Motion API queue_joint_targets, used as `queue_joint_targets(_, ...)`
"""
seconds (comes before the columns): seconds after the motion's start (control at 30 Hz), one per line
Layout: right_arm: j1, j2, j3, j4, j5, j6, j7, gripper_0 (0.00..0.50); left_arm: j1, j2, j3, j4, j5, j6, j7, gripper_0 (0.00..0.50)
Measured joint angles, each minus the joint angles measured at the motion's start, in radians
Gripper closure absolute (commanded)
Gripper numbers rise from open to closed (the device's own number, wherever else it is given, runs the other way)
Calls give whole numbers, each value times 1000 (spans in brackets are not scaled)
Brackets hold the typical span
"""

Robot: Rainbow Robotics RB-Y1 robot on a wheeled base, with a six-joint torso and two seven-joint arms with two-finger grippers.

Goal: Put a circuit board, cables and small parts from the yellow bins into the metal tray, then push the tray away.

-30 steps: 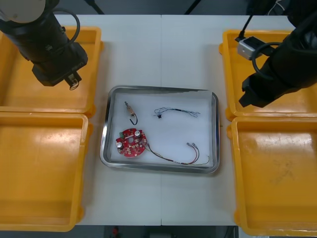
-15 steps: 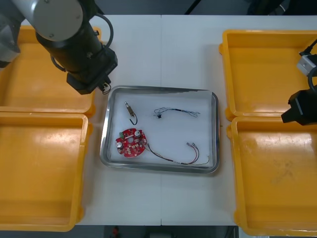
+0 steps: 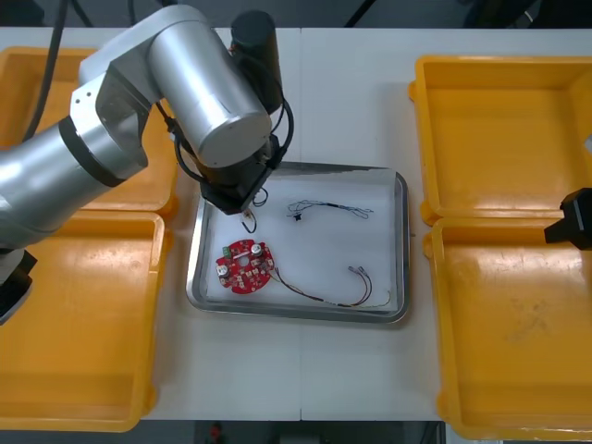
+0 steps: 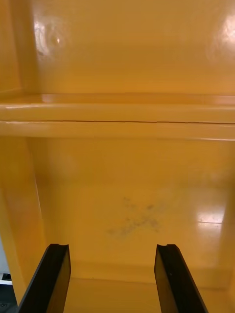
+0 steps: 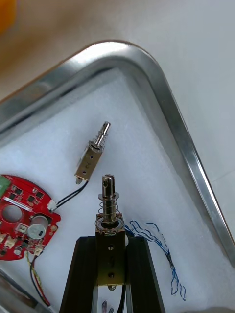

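The left tool (image 5: 110, 242) is pinching a small metal part (image 5: 108, 205) between its two black fingers; the part's spring and pin stick out past the fingertips. This tool is over the far left corner of the metal tray (image 3: 402, 242), above its white inside; I cannot tell if the part touches the tray. Just beside it, another small metal part (image 5: 92, 155) lies flat in the tray, with a black wire on its end. The round red circuit board (image 3: 246, 266) lies in the tray's near left part; a red and yellow cable (image 3: 333, 292) runs from it toward the near right corner. A blue and white cable (image 3: 328, 207) lies in the far part of the tray. The tray sits in the middle of the bench (image 3: 342, 102), between the bins. The right tool (image 4: 112, 252) is well apart from the tray, over the near right yellow bin (image 3: 518, 370); its fingers are spread with nothing between them.
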Motion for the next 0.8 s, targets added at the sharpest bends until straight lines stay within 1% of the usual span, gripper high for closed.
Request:
queue_joint_targets(0.17, 0, 0, 0, 49, 3, -11, 0, 0, 0, -51, -22, 48, -50, -32, -7, 500)
queue_joint_targets(0.33, 0, 0, 0, 83, 28, -17, 0, 0, 0, -85, -45, 103, -88, -70, -10, 500)
queue_joint_targets(0.47, 1, 1, 0, 108, 42, -22, 0, 0, 0, -92, -86, 132, -99, -97, -10, 500)
queue_joint_targets(0.67, 14, 1, 0, 115, 51, -60, 0, 0, 0, -95, -114, 143, -107, -104, -10, 500)
queue_joint_targets(0.8, 26, 1, 0, 115, 52, -67, 0, 0, 1, -96, -135, 144, -138, -139, -10, 500)
